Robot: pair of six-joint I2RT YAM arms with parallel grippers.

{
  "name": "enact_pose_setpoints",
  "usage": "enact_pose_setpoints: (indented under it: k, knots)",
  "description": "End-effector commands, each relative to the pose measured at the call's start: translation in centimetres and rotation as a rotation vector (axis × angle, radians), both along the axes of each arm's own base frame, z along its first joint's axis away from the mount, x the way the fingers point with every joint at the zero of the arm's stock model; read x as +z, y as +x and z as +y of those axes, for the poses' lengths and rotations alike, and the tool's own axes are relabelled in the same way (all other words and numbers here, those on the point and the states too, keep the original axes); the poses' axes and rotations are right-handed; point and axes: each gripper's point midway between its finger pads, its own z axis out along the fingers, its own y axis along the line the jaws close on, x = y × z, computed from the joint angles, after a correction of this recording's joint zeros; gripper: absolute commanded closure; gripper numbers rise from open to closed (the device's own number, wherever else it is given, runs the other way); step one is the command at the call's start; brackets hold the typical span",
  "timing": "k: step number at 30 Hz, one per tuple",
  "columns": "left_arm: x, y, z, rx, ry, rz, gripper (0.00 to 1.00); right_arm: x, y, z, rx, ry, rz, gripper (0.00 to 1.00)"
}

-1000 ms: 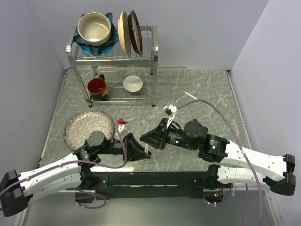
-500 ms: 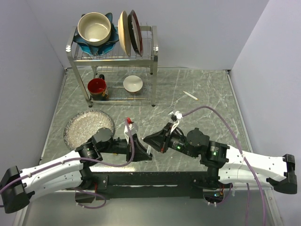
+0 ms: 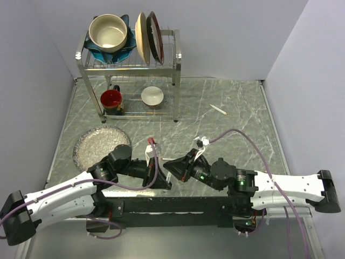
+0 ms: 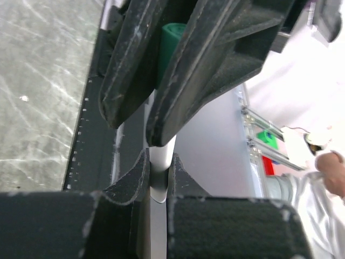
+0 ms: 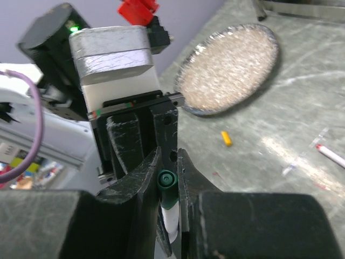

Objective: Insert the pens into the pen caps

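My left gripper [image 4: 158,162] is shut on the white barrel of a pen [image 4: 159,181]. My right gripper [image 5: 168,157] is shut on the green pen cap [image 5: 167,181], which sits on the end of that pen's barrel [image 5: 170,221]. In the top view the two grippers, left [image 3: 165,181] and right [image 3: 168,164], meet tip to tip near the table's front middle. A yellow-orange cap [image 5: 227,138] lies loose on the table, and a second pen [image 5: 330,155] with a red tip lies to its right. A third pen [image 3: 218,109] lies far back right.
A glittery grey plate [image 3: 86,154] lies at the left, beside the left arm. A metal dish rack [image 3: 175,70] at the back holds bowls and plates, with a red mug [image 3: 111,100] and a small white bowl [image 3: 152,95] under it.
The right gripper and the left gripper have both sunk a little. The grippers stay tip to tip, both still shut.
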Motion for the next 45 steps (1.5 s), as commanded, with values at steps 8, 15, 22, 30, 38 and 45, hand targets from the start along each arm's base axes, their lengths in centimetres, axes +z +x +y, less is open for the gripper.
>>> enact_pose_setpoints:
  k: [8, 15, 22, 30, 38, 45]
  knots:
    - [14.4, 8.2, 0.6, 0.353, -0.42, -0.227, 0.99, -6.6, -13.4, 2.2, 0.552, -0.13, 0.164, 1.0]
    - [15.6, 8.0, 2.2, 0.331, -0.42, -0.276, 0.99, -7.7, -15.8, 0.8, 0.671, -0.165, 0.139, 1.0]
    - [15.6, 9.5, 2.3, 0.407, -0.375, -0.258, 0.99, -8.7, -14.8, 0.9, 0.579, -0.286, 0.154, 1.0]
    - [13.3, 12.3, 2.6, 0.541, -0.249, -0.237, 0.99, -9.4, -14.7, 3.5, 0.365, -0.453, 0.252, 1.0]
    - [12.7, 12.6, 3.2, 0.568, -0.242, -0.25, 0.99, -9.5, -13.4, 2.3, 0.22, -0.555, 0.194, 1.0]
    - [12.9, 11.3, 3.7, 0.492, -0.327, -0.231, 0.99, -7.4, -15.3, 2.7, 0.312, -0.461, 0.077, 1.0]
